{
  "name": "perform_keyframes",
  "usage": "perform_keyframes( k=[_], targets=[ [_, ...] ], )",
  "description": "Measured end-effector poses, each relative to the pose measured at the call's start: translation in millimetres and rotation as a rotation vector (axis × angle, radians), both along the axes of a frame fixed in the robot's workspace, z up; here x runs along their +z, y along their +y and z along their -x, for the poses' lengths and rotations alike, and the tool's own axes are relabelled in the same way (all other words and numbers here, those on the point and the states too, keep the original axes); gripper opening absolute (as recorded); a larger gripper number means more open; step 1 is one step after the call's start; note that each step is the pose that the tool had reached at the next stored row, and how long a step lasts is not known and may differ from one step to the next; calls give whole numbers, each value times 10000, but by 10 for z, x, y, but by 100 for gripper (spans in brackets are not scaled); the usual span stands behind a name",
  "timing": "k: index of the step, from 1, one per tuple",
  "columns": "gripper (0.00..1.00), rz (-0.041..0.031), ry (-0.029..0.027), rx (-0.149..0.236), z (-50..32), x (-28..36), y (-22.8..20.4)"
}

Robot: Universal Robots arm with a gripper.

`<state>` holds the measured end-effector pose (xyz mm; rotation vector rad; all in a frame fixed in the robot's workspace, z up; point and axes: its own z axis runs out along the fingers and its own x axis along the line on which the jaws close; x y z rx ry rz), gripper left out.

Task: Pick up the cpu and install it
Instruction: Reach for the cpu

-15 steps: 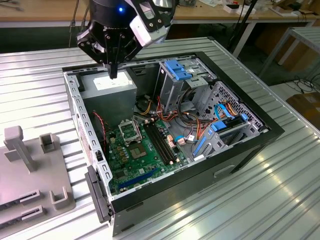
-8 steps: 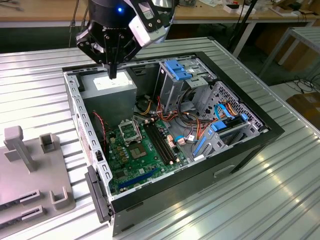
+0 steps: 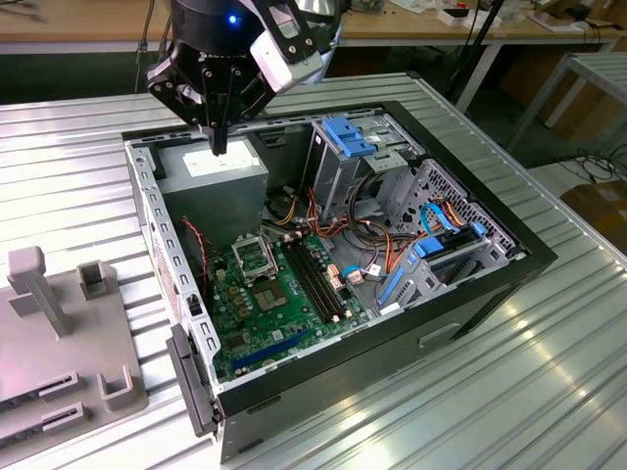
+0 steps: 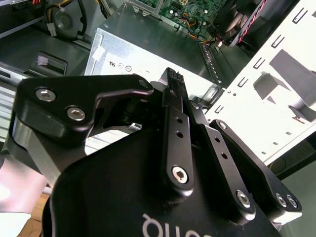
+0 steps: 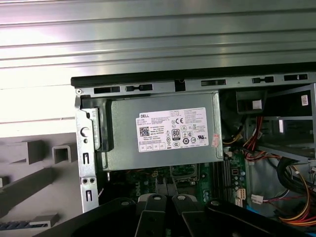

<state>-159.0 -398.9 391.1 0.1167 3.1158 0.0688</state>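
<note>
On a ribbed metal table (image 3: 549,392), the gripper (image 3: 220,145) is hovering over the case's (image 3: 529,257) power supply (image 3: 235,182), jaws pressed together, seemingly empty. The cpu (image 3: 273,294) can't be made out.

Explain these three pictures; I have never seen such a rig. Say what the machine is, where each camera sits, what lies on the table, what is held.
The machine is a robot arm; the black tool at its end is the part that grasps. The exterior view comes from a camera off the arm. Both wrist views come from cameras riding on the arm, looking past the tool. On the ribbed metal table lies an open computer case holding a green motherboard and a grey power supply. A grey holder block sits at the exterior view's left. The tool hovers above the power supply, shut; I see nothing held in it.
</note>
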Motion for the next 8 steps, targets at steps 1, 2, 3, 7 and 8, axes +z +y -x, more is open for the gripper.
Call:
perform_keyframes(
  k=[1,2,3,7,8],
  targets=[
    [11,0,0,0,2,0,0],
    [11,0,1,0,4,-1,0],
    [11,0,1,0,5,-1,0],
    [11,0,2,-1,15,-2,0],
    [11,0,3,-1,20,-2,0]
  ],
)
